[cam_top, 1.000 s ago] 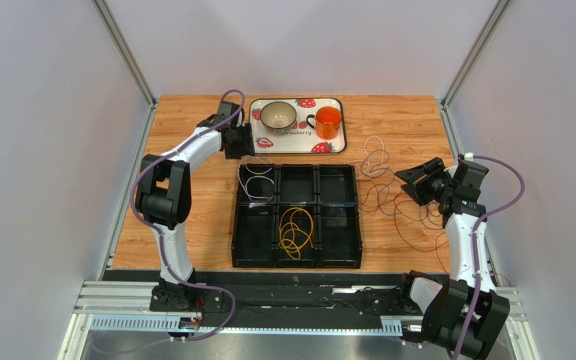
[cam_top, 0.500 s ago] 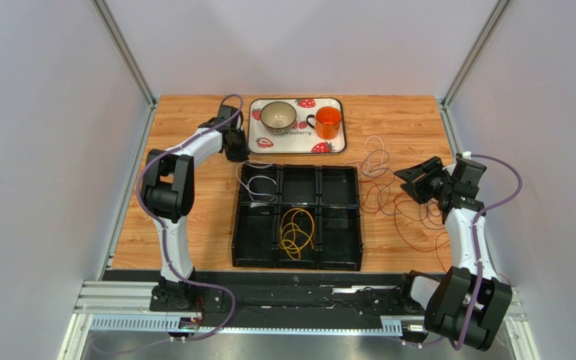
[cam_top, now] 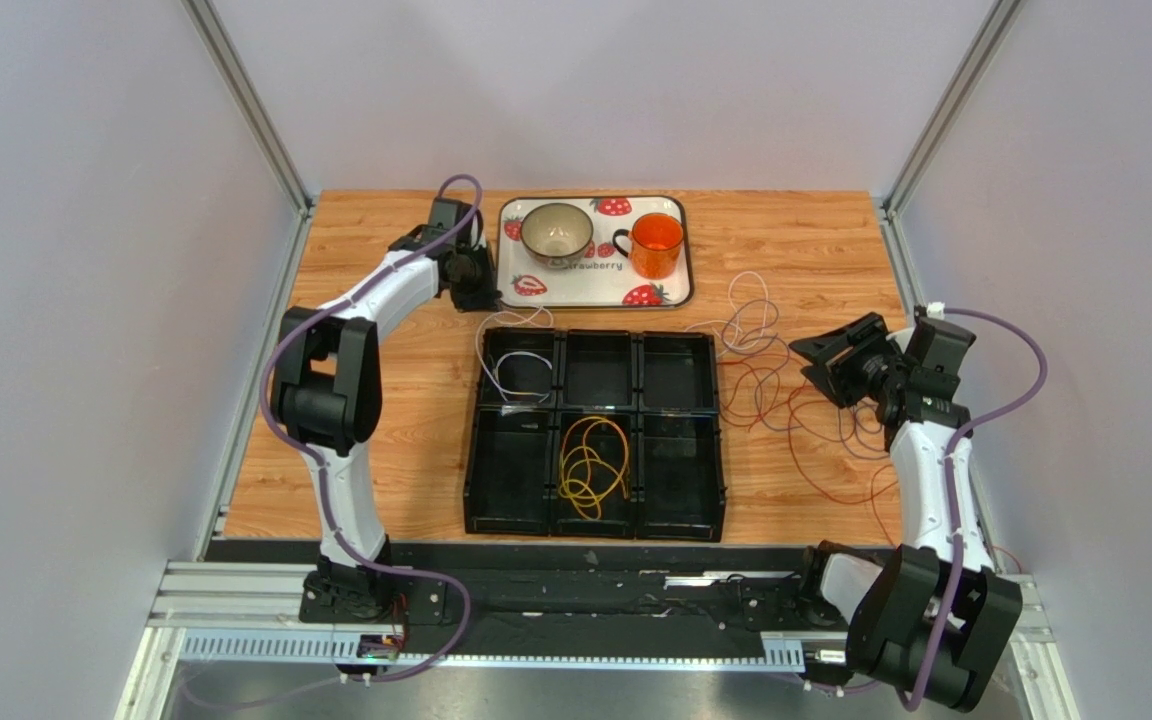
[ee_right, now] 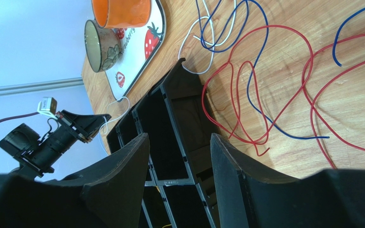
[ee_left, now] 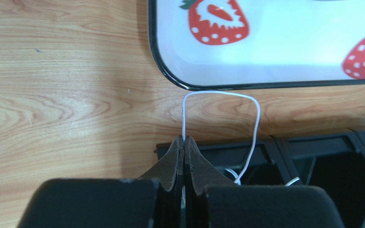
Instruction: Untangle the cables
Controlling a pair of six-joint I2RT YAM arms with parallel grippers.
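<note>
My left gripper [cam_top: 473, 288] [ee_left: 184, 138] is shut on a thin white cable [ee_left: 220, 93] between the strawberry tray and the black divided bin [cam_top: 597, 408]. From the fingertips that cable arches over the wood and drops into the bin's far-left compartment [cam_top: 515, 368], where more of it lies coiled. A yellow cable [cam_top: 593, 458] is coiled in the near-middle compartment. To the right of the bin, red, blue and white cables [cam_top: 763, 375] lie tangled on the table. My right gripper [cam_top: 826, 365] [ee_right: 179, 137] hangs open beside that tangle, holding nothing. Red cables [ee_right: 265, 57] and a blue cable [ee_right: 246, 28] spread ahead of it.
A strawberry-print tray [cam_top: 597, 278] at the back holds a bowl [cam_top: 555, 230] and an orange mug [cam_top: 657, 240]. Grey walls and metal posts close in the wooden table on three sides. The bin's far rim [ee_left: 265, 142] stands just on the near side of my left fingertips.
My left gripper has closed from wide open onto the white cable and shifted slightly toward the tray. The right arm has barely moved.
</note>
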